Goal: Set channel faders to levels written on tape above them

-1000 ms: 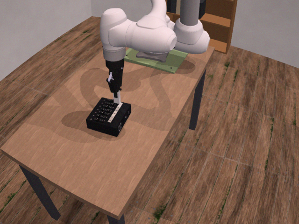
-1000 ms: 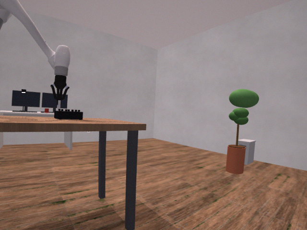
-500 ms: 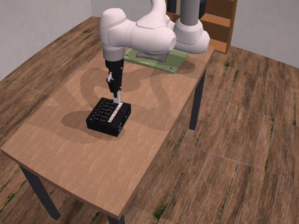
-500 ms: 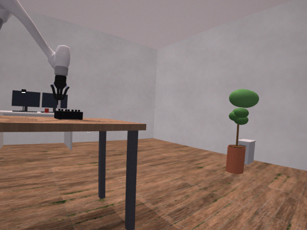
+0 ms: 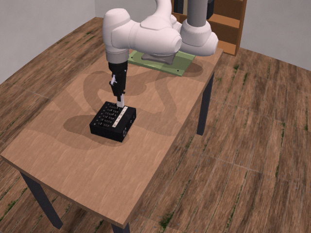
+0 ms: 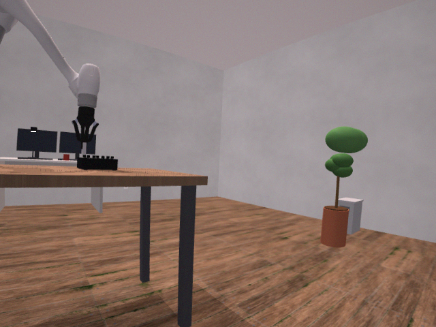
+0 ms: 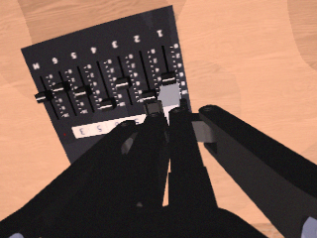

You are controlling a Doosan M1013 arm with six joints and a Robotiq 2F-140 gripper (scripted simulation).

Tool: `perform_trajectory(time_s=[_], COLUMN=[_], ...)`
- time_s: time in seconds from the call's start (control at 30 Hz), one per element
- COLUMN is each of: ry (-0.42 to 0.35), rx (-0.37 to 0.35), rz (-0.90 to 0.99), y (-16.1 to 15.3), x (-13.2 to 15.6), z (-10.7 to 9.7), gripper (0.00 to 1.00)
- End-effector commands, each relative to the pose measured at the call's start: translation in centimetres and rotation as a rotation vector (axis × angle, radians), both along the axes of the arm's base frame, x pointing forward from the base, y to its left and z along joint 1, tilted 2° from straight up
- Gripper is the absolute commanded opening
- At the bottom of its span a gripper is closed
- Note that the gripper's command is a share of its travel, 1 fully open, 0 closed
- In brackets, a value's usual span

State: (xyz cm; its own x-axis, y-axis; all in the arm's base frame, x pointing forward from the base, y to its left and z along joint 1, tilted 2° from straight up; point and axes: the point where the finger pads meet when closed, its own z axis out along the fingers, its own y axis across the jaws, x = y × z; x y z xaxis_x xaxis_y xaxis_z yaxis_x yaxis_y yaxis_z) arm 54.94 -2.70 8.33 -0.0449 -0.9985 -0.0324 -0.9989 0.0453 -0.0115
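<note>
I am judging the lighting desk (image 5: pixel 112 122) light and rigid, likely to skid on the table (image 5: pixel 75 162), so I am nudging caps from the side, not gripping; the claw (image 7: pixel 165 110) is clenched on nothing, its tips hanging just beside the channel 1 fader cap (image 7: pixel 150 95) near the tape (image 7: pixel 99 128).

My arm (image 6: pixel 45 42) comes down from the upper left, and my hand (image 6: pixel 84 139) hangs closed, with nothing in it, just above the left end of the desk (image 6: pixel 97 163). The desk is a low black box that stands flat on the table (image 6: pixel 105 179), with small caps along its top. Behind it are two dark monitors (image 6: pixel 37 139) and a small red thing (image 6: pixel 65 156). On the right, by the wall, a plant (image 6: pixel 345 151) stands in a brown pot (image 6: pixel 334 227), with a white box (image 6: pixel 353 214) just behind it.
</note>
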Motion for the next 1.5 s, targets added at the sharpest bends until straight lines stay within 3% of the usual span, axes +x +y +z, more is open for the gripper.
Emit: perform_trajectory(time_s=[0.0, 1.47], ry=[0.0, 0.0], rx=[0.0, 0.0], rz=[0.0, 0.0], y=[-0.1, -2.1], x=[0.0, -0.1], z=[0.0, -0.1], gripper=[0.0, 0.0])
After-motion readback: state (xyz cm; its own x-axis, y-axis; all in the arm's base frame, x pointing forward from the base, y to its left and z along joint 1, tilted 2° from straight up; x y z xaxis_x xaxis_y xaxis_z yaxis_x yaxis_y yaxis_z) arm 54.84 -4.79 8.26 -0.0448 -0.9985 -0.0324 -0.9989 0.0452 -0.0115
